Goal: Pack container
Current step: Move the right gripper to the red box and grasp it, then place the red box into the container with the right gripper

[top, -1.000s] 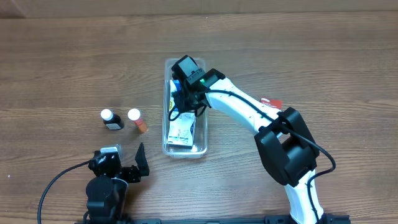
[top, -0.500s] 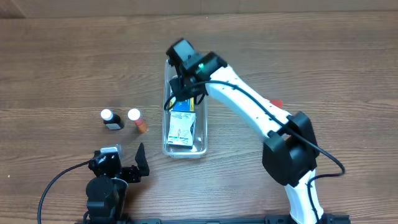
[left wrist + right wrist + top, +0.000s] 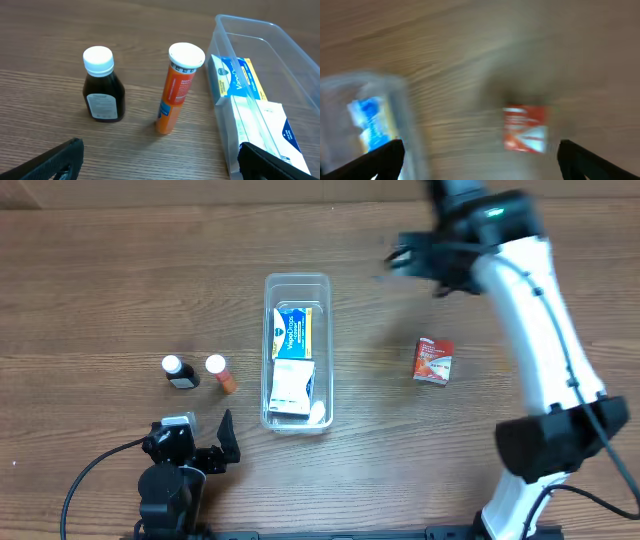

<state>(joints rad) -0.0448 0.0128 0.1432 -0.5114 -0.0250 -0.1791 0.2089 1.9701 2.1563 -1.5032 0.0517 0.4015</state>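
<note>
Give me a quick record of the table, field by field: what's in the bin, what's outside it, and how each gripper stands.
container: clear bin, mid-table
inside: blue and yellow box at the far end, white packet at the near end
outside, left: dark bottle and orange tube, both standing, white caps
outside, right: red box, lying flat
left gripper: open, empty, facing the bottles
right gripper: open, empty, view blurred
</note>
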